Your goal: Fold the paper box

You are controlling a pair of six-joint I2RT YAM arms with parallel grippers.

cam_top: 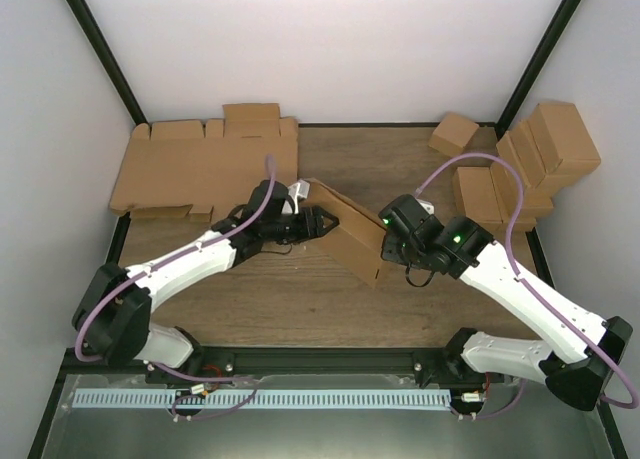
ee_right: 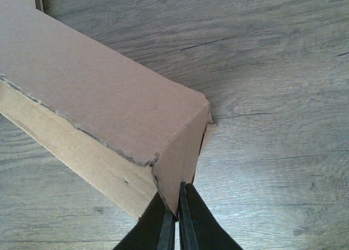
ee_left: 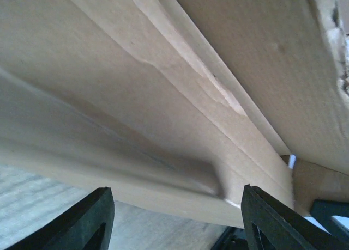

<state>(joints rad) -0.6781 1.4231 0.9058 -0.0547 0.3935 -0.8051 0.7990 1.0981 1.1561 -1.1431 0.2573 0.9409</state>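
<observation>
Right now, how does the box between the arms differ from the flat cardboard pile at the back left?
The paper box is folded into a raised, long shape; the cardboard pile lies flat. The paper box sits mid-table with the right tool pinching its corner; the cardboard pile lies untouched at the back left. Both are plain brown cardboard.

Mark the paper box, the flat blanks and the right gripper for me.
paper box [cam_top: 347,233]: top view, on its long brown side panel.
flat blanks [cam_top: 200,169]: top view, middle of the top sheet.
right gripper [ee_right: 178,194]: right wrist view, between its fingertips, at the box's corner.
</observation>
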